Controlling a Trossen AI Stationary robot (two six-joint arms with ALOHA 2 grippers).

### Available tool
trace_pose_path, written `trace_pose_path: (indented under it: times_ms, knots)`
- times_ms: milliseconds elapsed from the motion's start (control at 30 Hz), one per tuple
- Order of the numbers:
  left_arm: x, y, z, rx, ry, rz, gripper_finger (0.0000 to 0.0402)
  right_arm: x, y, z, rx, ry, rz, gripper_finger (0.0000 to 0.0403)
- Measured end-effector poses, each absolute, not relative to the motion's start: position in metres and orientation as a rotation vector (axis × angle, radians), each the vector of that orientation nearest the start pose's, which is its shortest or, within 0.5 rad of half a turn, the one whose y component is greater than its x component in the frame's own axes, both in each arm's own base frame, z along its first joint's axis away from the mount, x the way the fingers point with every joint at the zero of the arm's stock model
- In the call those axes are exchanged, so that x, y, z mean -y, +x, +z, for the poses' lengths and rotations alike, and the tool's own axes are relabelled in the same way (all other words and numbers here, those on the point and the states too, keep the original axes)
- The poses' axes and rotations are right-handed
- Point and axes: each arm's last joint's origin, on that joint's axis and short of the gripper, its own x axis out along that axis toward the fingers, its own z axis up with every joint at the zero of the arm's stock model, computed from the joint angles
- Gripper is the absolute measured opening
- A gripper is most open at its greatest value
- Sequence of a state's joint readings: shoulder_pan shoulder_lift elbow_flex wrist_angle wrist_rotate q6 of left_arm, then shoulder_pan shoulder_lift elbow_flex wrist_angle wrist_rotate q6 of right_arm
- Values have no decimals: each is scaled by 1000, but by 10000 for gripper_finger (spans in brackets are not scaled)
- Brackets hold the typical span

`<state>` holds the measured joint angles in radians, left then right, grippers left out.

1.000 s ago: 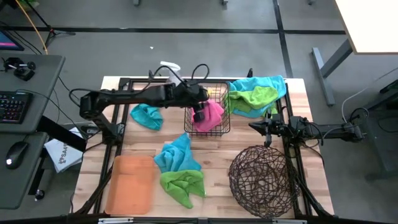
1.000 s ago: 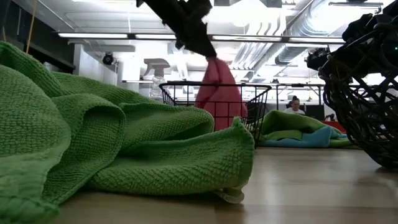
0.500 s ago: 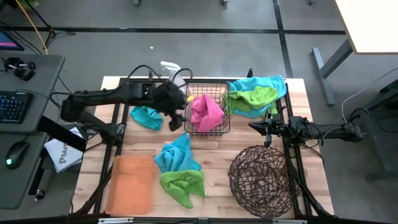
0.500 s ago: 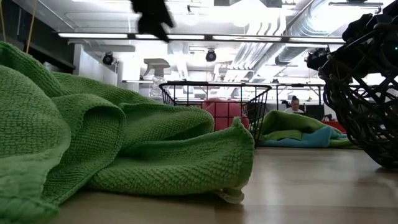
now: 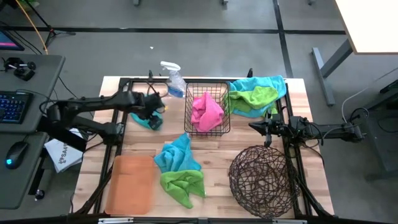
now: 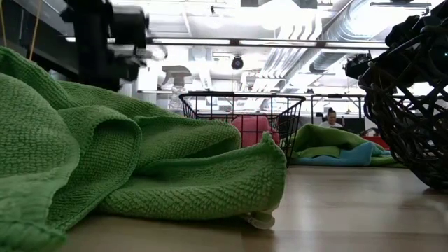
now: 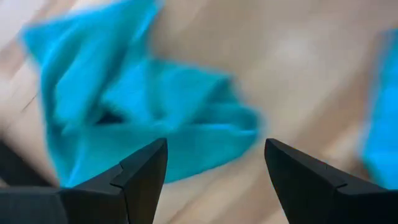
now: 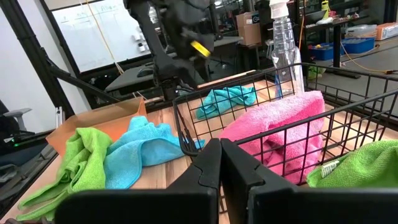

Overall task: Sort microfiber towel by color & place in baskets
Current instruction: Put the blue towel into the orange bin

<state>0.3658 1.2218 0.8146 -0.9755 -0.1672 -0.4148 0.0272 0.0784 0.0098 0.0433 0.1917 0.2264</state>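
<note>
A pink towel lies inside the black wire basket. It also shows through the wires as the pink towel in the right wrist view. My left gripper is open and hovers just above a teal towel at the far left; its fingers touch nothing. A blue towel and a green towel lie mid-table. A blue-and-green pile sits at the far right. My right gripper waits shut, right of the wire basket.
The orange tray lies at the near left and the round twig basket at the near right. A clear spray bottle stands at the far edge, beside the wire basket. Bare wood shows between tray and towels.
My left gripper has let go of the pink towel over the wire basket, and the towel has dropped into it. The gripper has then swung toward the table's left edge and come down over the teal towel.
</note>
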Motion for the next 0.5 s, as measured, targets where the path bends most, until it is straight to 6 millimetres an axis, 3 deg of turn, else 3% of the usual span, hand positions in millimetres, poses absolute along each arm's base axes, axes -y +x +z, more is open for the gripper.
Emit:
trace_pose_path:
  times_ms: [167,367,500]
  knots:
    - [-102,172,191,-1347,-483,873,257,3,102,165,-6,223,-167,0]
    - [-128,181,173,-1320,-505,905,257,3,102,165,-6,223,-167,0]
    - [-135,183,155,-1409,-559,875,256,3,102,165,-6,223,-167,0]
